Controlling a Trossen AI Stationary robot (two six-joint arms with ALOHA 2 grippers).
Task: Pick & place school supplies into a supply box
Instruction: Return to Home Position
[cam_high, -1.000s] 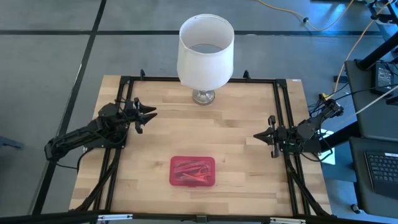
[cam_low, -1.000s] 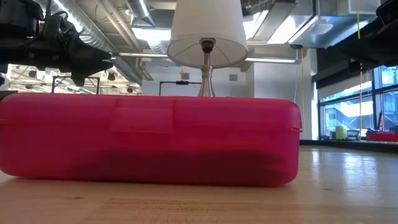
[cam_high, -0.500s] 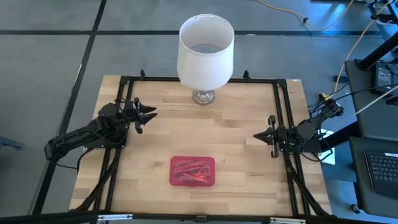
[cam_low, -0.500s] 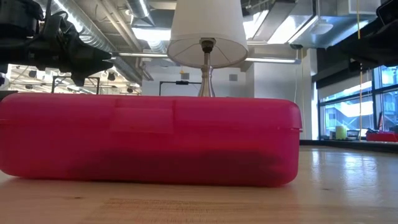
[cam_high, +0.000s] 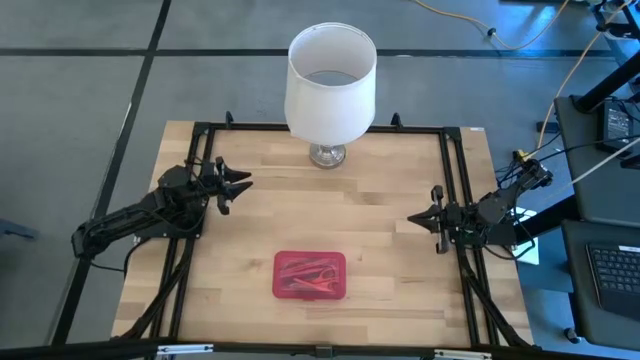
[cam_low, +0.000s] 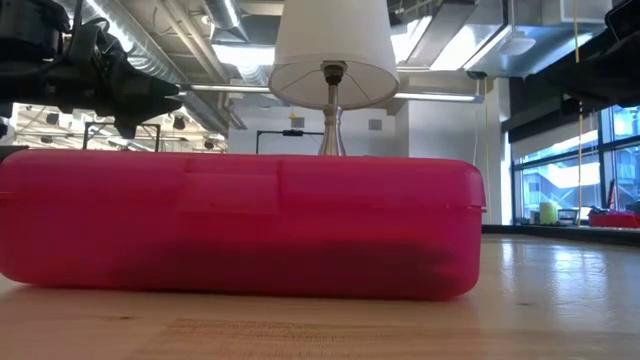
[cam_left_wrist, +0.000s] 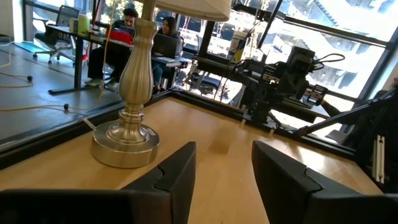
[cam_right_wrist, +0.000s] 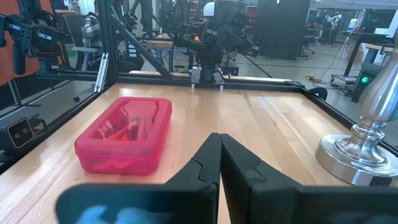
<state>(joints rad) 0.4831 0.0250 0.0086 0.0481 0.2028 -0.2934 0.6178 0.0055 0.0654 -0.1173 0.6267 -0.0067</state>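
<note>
The supply box (cam_high: 310, 275) is a translucent red case with its lid down, lying flat on the table near the near edge; it fills the low view (cam_low: 240, 225) and shows in the right wrist view (cam_right_wrist: 126, 134). Pens and scissors show faintly through its lid, inside it. My left gripper (cam_high: 243, 183) hovers open by the table's left edge, far from the box. In its wrist view the left gripper (cam_left_wrist: 224, 165) points across the table toward the right arm. My right gripper (cam_high: 413, 218) waits shut by the right edge, and in its own view the right gripper (cam_right_wrist: 220, 149) faces the left arm.
A white-shaded lamp (cam_high: 331, 85) stands on a metal base (cam_left_wrist: 125, 140) at the middle of the far edge. A black frame (cam_high: 455, 180) borders the table. Bare wood lies between both grippers and the box. People sit at desks in the room beyond.
</note>
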